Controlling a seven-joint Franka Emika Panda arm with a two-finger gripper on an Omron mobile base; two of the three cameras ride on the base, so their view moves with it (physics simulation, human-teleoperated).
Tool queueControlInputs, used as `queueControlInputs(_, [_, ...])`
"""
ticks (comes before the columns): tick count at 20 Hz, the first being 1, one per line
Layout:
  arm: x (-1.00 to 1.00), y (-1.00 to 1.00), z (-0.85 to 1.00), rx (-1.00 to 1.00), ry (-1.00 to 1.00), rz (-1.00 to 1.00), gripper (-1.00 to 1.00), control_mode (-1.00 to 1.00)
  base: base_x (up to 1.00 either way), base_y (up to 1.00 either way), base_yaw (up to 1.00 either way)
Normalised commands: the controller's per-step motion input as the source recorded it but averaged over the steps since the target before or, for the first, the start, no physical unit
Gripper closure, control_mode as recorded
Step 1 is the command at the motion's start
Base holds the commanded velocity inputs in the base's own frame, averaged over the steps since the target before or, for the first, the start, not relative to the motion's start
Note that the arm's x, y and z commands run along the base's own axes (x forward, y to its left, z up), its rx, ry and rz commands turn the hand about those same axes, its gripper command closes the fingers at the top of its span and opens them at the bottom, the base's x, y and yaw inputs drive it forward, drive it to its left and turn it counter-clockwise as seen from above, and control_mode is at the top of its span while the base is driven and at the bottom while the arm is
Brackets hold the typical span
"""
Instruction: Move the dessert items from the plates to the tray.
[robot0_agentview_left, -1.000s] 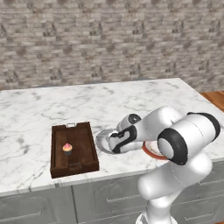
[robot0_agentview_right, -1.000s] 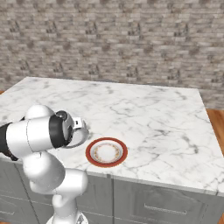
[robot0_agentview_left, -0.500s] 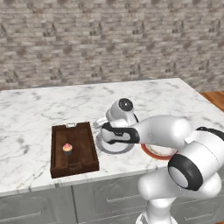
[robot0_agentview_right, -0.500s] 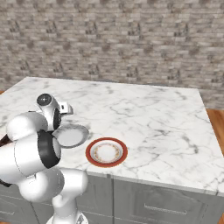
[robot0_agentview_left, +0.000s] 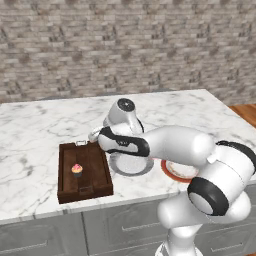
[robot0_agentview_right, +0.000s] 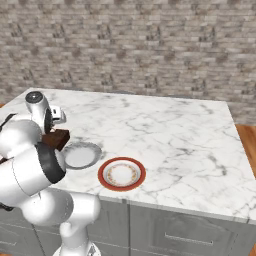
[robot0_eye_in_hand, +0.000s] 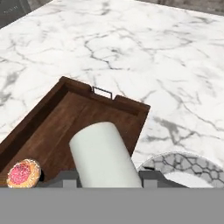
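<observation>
One marshmallow (robot0_eye_in_hand: 103, 155) left to place, held sideways betw gripper (robot0_eye_in_hand: 107, 180) fingers above tray's (robot0_eye_in_hand: 57, 127) far end, cupcake (robot0_eye_in_hand: 22, 173) already inside. Probably light, soft; squeeze gently mid-body.

We see a dark brown tray (robot0_agentview_left: 84, 172), a cupcake (robot0_agentview_left: 77, 170) in pink frosting with a red top, a white cylinder (robot0_eye_in_hand: 105, 155), a white plate with a grey crack-patterned rim, a white plate (robot0_agentview_right: 121, 174) rimmed red-orange, and a grey-veined white marble counter (robot0_agentview_right: 175, 130).
</observation>
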Motion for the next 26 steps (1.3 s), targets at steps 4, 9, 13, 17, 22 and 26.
queueControlInputs(4, [-0.15, 0.92, -0.6, -0.01, 0.03, 0.16, 1.0, -1.0, 0.0, 0.0, 0.0])
queueControlInputs(9, [-0.19, 0.34, -0.85, -0.16, 0.04, 0.14, 1.0, -1.0, 0.0, 0.0, 0.0])
queueControlInputs(13, [-0.29, -0.41, -0.66, -0.16, -0.02, 0.07, 1.0, -1.0, 0.0, 0.0, 0.0])
queueControlInputs(17, [0.0, 0.0, -0.02, -0.02, 0.0, 0.0, -1.0, -1.0, 0.0, 0.0, 0.0])
queueControlInputs(22, [0.0, -0.01, 0.32, 0.03, 0.0, -0.01, -1.0, -1.0, 0.0, 0.0, 0.0])
queueControlInputs(26, [0.04, -0.04, 0.95, 0.12, 0.0, -0.03, -1.0, -1.0, 0.0, 0.0, 0.0])
